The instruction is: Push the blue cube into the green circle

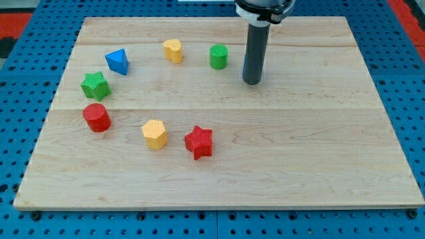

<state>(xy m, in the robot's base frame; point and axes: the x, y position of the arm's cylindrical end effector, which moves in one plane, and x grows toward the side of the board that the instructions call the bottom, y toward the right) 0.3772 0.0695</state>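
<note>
The blue block, a wedge-like shape, lies at the upper left of the wooden board. The green round block stands at the top centre, well to the right of the blue one. My tip rests on the board just right of and slightly below the green round block, not touching it. A yellow heart-like block lies between the blue block and the green round block.
A green star lies below-left of the blue block. A red cylinder is under it. A yellow hexagon and a red star lie at the lower centre. Blue pegboard surrounds the board.
</note>
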